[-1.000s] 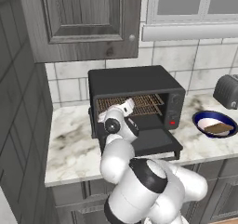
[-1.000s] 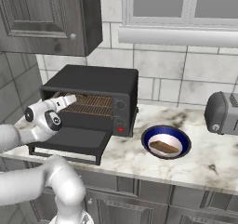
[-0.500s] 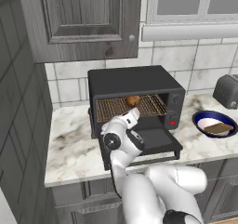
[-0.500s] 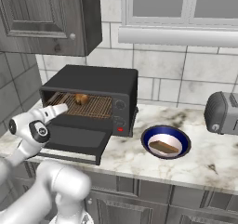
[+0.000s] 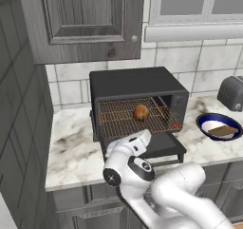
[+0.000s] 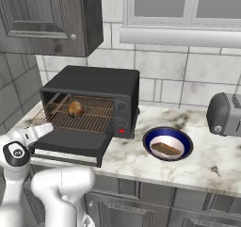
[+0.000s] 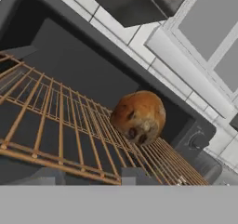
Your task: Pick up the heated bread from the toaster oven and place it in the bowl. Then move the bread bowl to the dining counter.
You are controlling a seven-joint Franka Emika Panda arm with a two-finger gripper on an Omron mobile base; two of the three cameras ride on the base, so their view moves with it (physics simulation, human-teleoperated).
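**Round bun sitting on the pulled-out oven rack**

The toaster oven (image 5: 137, 102) is standing open, its copper rack (image 6: 80, 117) drawn forward with a round brown bun (image 7: 138, 117) resting on it. The gripper (image 5: 140, 140) is hovering just before the rack; whether its jaws are spread is unclear. At right, the blue-rimmed bowl (image 6: 168, 143) is holding a bread slice (image 6: 165, 149).

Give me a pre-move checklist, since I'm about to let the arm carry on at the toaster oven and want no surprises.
1. Toaster oven door down: ok.
2. Round brown roll resting on the wire rack: ok.
3. Gripper at the rack's front edge, apart from the roll: ok.
4. Gripper open or shut: cannot tell.
5. Bowl upright on the counter beside the oven: ok.
6. Bowl free: not ok, a bread slice lies in it.
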